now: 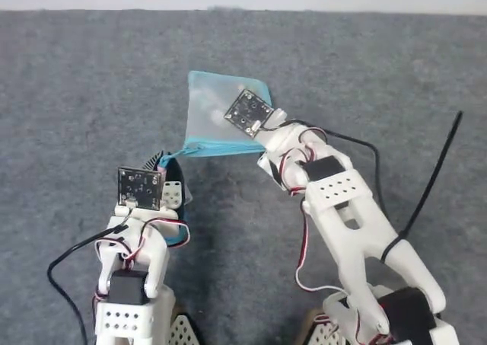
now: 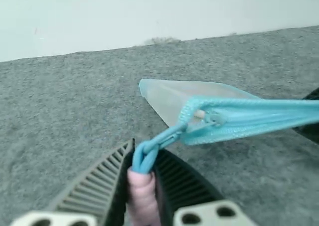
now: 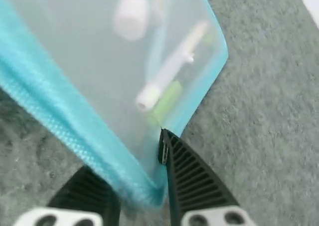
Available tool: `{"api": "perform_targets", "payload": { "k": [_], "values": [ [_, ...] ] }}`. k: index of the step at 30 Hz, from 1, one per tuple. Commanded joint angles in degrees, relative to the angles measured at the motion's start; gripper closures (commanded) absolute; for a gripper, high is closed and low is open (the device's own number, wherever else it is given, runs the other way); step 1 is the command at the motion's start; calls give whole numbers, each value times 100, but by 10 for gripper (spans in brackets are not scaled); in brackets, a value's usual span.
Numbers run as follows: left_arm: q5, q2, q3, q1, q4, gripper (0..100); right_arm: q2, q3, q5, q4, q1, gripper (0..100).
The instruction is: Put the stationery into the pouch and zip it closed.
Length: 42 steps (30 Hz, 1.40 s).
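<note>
2 tight jaws: zip pull, pouch

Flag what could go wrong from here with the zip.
1. The left gripper pinches only the thin pull loop; under tension it may slip from the fingers.
2. The right gripper holds the pouch by one corner, so a hard pull might tug it free or twist the pouch.
3. Pens lie loose inside near that corner; they could shift.
</note>
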Motion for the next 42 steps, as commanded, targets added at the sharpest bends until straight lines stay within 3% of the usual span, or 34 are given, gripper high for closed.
{"api": "perform_targets", "payload": {
  "k": [1, 29, 33, 37, 42],
  "values": [
    [-26, -26, -66, -70, -237, 989, 22, 35, 18, 31, 769, 994],
    [-26, -26, -57, -53, -237, 989, 22, 70, 53, 31, 1903, 994],
    [-53, -18, 31, 202, -229, 988, -48, 62, -9, 22, 1912, 993],
    [-62, -18, 31, 712, -9, 985, -57, 35, -571, 84, 1912, 992],
    [-26, -26, 31, 835, 62, 836, -66, 0, -985, 400, 1763, 976]
  ]
}}
